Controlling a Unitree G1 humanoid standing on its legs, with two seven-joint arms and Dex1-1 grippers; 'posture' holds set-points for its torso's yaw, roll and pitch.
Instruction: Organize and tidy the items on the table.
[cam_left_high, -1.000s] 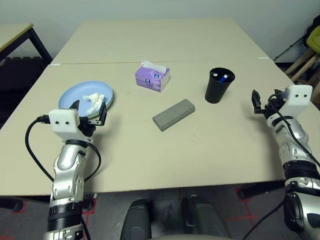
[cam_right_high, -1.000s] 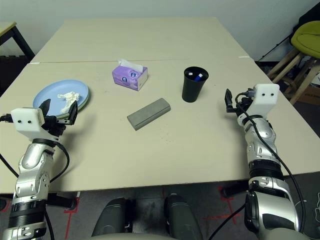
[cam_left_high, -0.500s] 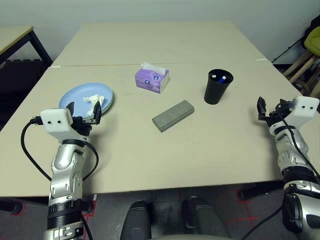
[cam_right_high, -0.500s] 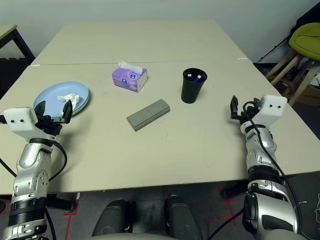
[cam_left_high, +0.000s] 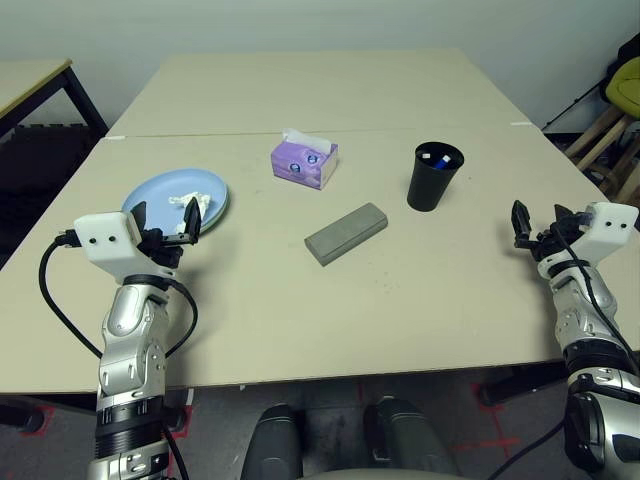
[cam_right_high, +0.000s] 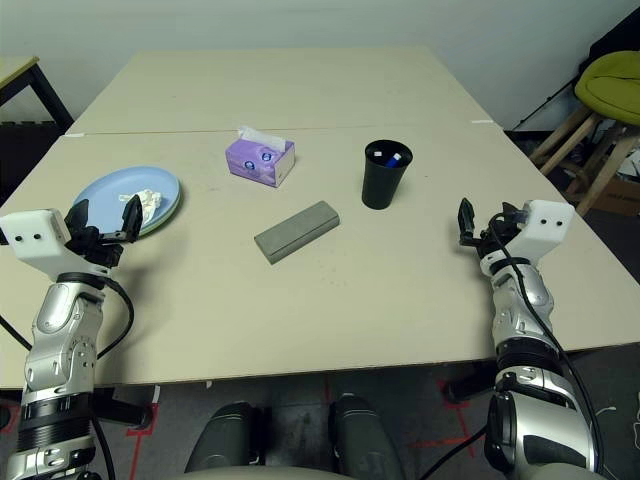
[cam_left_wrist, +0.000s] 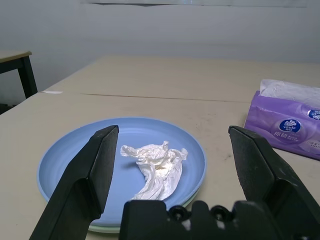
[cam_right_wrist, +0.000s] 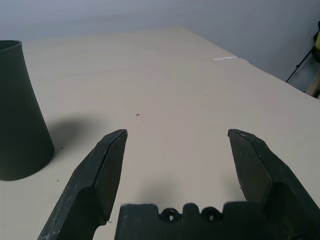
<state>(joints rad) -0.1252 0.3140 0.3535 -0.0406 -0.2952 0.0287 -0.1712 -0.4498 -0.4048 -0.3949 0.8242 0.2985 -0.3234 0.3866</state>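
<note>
We take the purple tissue box (cam_left_high: 304, 161) as landmark on the large pale beige tabletop (cam_left_high: 400, 290), whose seam runs just behind the box. To the box's left and a little nearer the robot lies the round blue plate (cam_left_high: 160, 192), stacked on a green plate whose rim (cam_left_wrist: 107, 229) peeks out beneath it in the left wrist view; a crumpled white tissue (cam_left_wrist: 154, 165) rests on the blue plate. In front of the box, toward the robot, the grey oblong glasses case (cam_left_high: 346, 232) lies closed and flat at a diagonal. To the box's right stands the black cup (cam_left_high: 434, 176), upright, with white-and-blue pens (cam_right_high: 391, 156) inside it. We see no loose sunglasses on the table; whether they sit in the case we cannot tell. We judge the tidying mostly done: plates nested, pens in the cup, case closed. What may remain is the tissue on the plate, if it is meant to be discarded. The left gripper (cam_left_high: 165, 220) hovers just before the near rim of the plates, fingers spread wide and holding nothing. The right gripper (cam_right_high: 482, 225) hangs above bare table to the right of the cup and nearer the robot, well apart from it, likewise spread wide and empty.
</note>
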